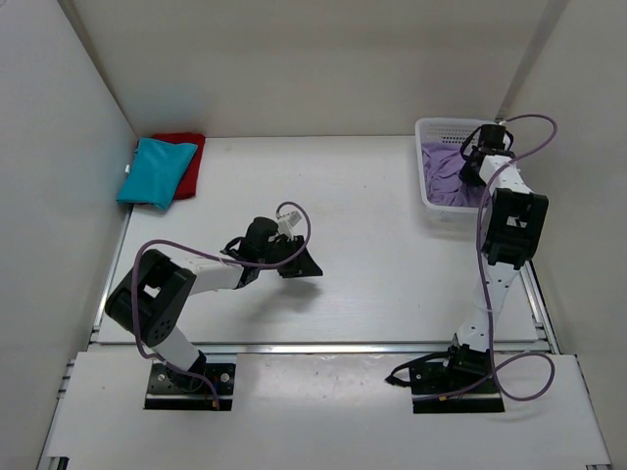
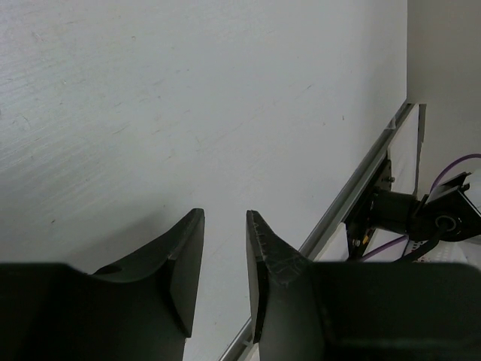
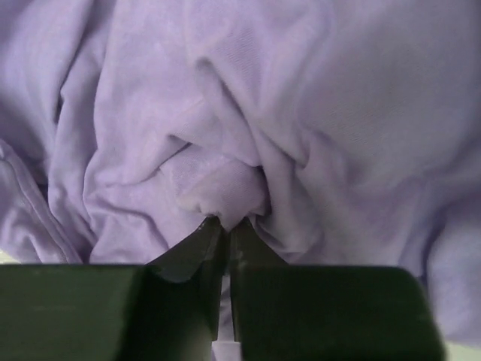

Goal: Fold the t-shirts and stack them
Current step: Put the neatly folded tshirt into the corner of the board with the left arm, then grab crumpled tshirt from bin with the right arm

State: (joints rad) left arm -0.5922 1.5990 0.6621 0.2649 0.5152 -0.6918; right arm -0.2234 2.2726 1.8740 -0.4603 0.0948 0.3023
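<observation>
The right gripper (image 3: pixel 219 223) reaches into the white mesh basket (image 1: pixel 424 125) at the far right corner of the table (image 1: pixel 382 264). Its 2 fingers are pressed almost together on a pinched fold of the lavender t-shirt (image 3: pixel 225 113) bunched inside. The left gripper (image 2: pixel 225 218) hangs over bare tabletop, jaws parted, holding nothing. The teal t-shirt (image 1: pixel 155 172) lies folded on the red t-shirt (image 1: pixel 188 149) in the far left corner.

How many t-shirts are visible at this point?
3. A teal shirt lies folded on a red shirt in the far left corner; a lavender shirt sits crumpled in the white basket at far right. More could hide beneath it.
</observation>
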